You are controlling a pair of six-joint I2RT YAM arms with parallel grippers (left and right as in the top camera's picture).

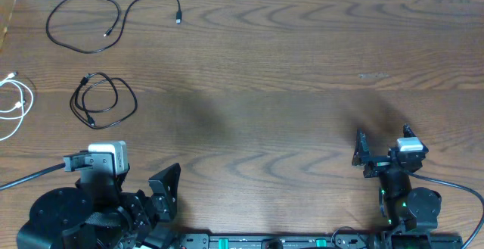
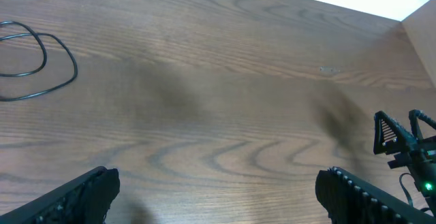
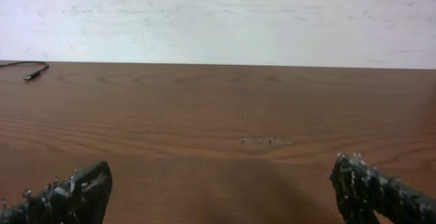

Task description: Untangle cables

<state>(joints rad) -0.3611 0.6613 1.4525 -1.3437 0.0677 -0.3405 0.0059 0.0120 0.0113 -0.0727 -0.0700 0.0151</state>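
White cable (image 1: 19,105): we find it at the far-left edge of the counter (image 1: 287,67), partly out of the overhead view and apart from the other two.
Black coil (image 1: 103,101): just right of the white one. It is wound on itself and roughly round, so we see no long axis to line up on.
Open black cable (image 1: 119,18): beyond the coil, one loop with a tail running right to its plug.
Left gripper (image 1: 165,192): spread wide and empty. The coil lies farther out and to its left, and this arm is clearly the nearer one.
Right gripper (image 1: 382,147): also wide and empty, well apart from every cable.
Next reach: we judge the left arm swings left and outward.
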